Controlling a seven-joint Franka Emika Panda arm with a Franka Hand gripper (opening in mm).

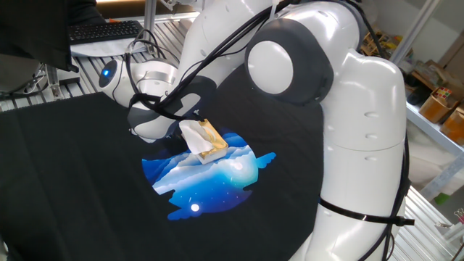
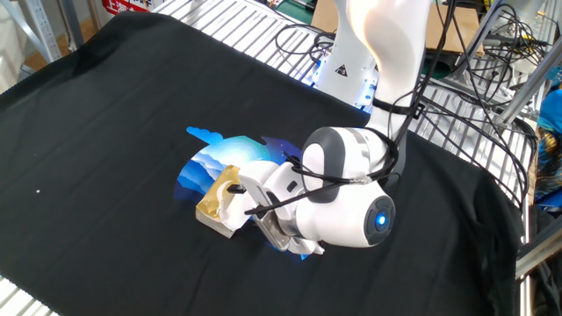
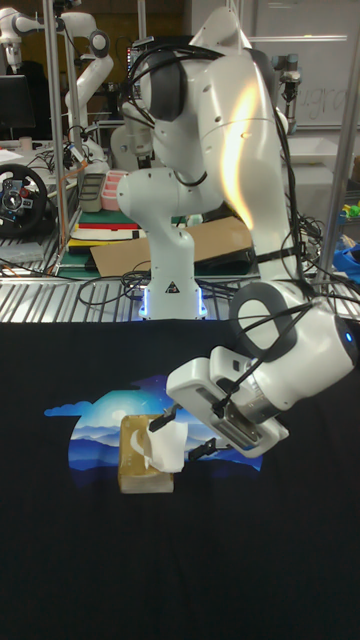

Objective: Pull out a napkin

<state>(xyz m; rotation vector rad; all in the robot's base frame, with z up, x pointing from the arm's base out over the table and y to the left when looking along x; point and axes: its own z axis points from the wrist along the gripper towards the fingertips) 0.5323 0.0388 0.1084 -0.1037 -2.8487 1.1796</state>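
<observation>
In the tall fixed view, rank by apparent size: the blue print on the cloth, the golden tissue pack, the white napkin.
1. Blue print, clearly largest.
2. Golden tissue pack.
3. Napkin, slightly smaller than the pack; it covers part of the pack, so this order is unsure.

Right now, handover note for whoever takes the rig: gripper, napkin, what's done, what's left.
Gripper: low at the pack, fingers either side of the napkin; it is not clamped.
Napkin: white sheet standing up out of the golden tissue pack, lower end in the slot.
Pack: lies on the blue print of the black cloth.
Done: approach.
Left: close the grip, pull the sheet fully free.
</observation>
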